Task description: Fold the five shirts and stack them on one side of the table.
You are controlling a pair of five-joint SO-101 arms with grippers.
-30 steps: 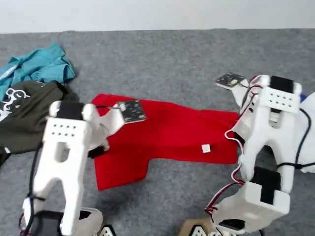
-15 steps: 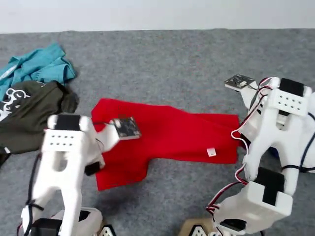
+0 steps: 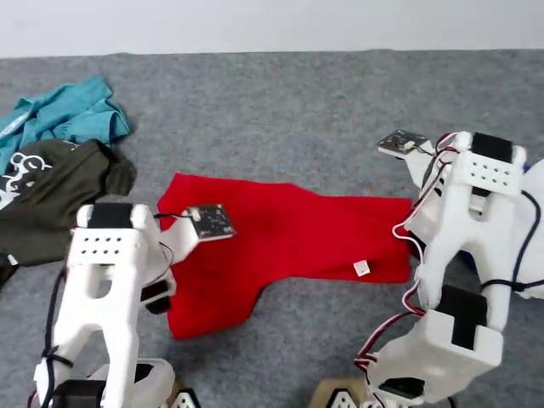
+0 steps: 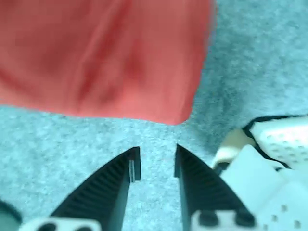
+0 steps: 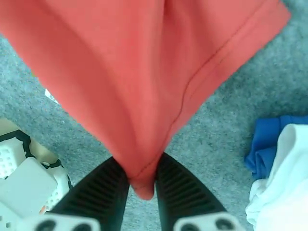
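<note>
A grey, carpet-like tabletop [image 3: 280, 102] is filling most of the high view, and a strip of plain white wall [image 3: 272, 25] is running along the top edge of the frame.

A red shirt [image 3: 280, 234] is lying spread across the middle of the tabletop, its long side stretching from left of centre to right of centre. A sleeve-like flap is hanging toward the lower left, and a small white tag [image 3: 361, 269] is showing near its lower right edge. At the upper left of the frame a teal shirt [image 3: 64, 119] is lying crumpled. Just below it, and touching it, a dark olive shirt [image 3: 51, 191] with white print is lying bunched against the left edge.

The left arm [image 3: 106, 255] is standing at the lower left of the high view, leaning over the red shirt's left end. In the left wrist view its jaws are standing spread with nothing between them, hanging above bare grey tabletop just short of the red shirt's edge [image 4: 106, 53], near it but not touching.

The right arm [image 3: 463, 212] is standing at the right of the high view, by the red shirt's right end. In the right wrist view its jaws are pinching a fold of the red cloth [image 5: 143, 185], with the fabric draping away from the tips. Beside that fold, a blue shirt [image 5: 267, 139] and a white shirt [image 5: 284, 183] are lying together on the tabletop.
</note>
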